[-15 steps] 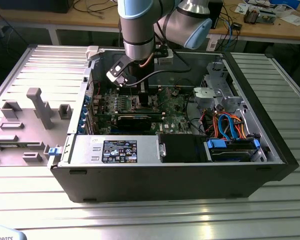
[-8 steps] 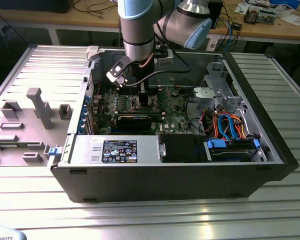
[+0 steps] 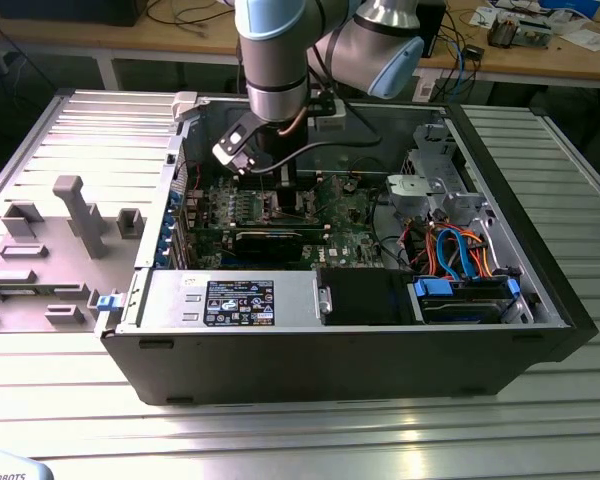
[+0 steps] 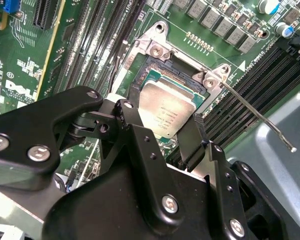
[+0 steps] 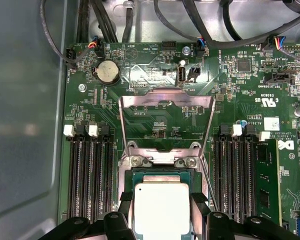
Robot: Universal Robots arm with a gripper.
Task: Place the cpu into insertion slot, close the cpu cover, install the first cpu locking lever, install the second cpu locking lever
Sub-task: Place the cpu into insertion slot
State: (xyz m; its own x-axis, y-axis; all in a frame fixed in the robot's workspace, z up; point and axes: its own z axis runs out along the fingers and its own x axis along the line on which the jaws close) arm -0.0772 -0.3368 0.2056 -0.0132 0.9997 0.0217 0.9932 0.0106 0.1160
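Observation:
The cpu [image 5: 162, 207], a flat silvery square chip, lies between my two black fingers [image 5: 126, 206] directly over the insertion slot [image 5: 162, 160]. I cannot tell whether it rests fully in the slot. My gripper [image 4: 165, 117] is shut on the cpu [image 4: 167, 107], with a finger against each of two opposite edges. The cpu cover [image 5: 165, 96], a silver frame with a large window, stands swung open behind the slot. A thin wire locking lever [image 4: 260, 117] sticks out free beside the slot. In the exterior view my gripper [image 3: 283, 190] reaches down onto the green motherboard [image 3: 355, 235].
Long black memory slots [image 5: 90, 175] flank the socket on both sides. A black expansion card [image 3: 270, 240] lies across the board. The case wall [image 3: 280, 350], power supply [image 3: 230, 300] and drive cage with orange and blue cables [image 3: 460, 260] surround it. A grey fixture [image 3: 70, 215] stands at the exterior view's left.

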